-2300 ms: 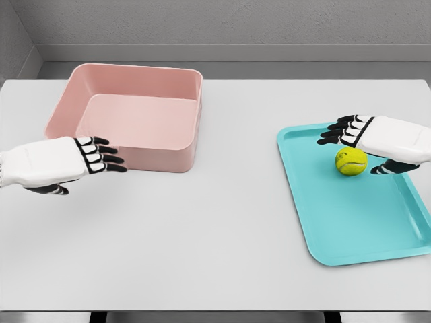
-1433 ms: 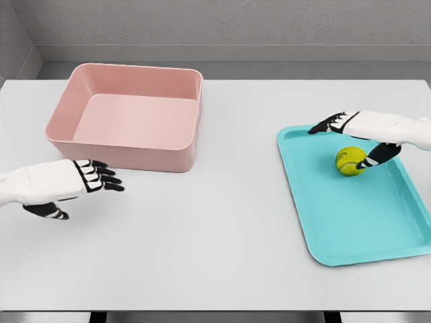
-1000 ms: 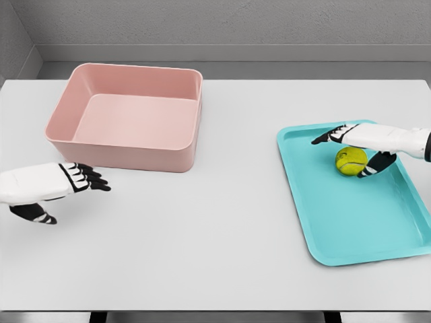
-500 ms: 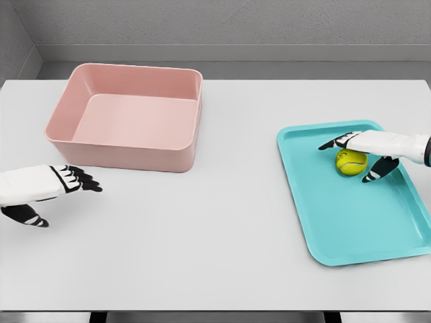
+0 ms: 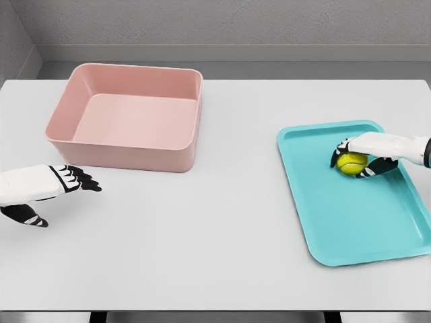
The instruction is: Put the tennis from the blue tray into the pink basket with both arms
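Setting was a simulated test bench, not a lived-in room. A plain white table (image 5: 215,222) with flat, unmarked surface stood against bare grey walls (image 5: 236,23) with a pale baseboard strip. Rendering was clean and uniformly lit. Only staged props were present: a pink basket (image 5: 128,114) and a blue tray (image 5: 353,195) with a tennis ball on it, well apart.

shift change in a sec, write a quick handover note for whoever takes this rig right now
Right hand: fingers curled around the tennis ball, which sits on the blue tray at its far end; not lifted.
Left hand: open, holds nothing, hovers over the table in front of the pink basket.
Done: ball grasped.
Left: lift the ball, carry it across, likely pass it to the left hand, and drop it into the basket.
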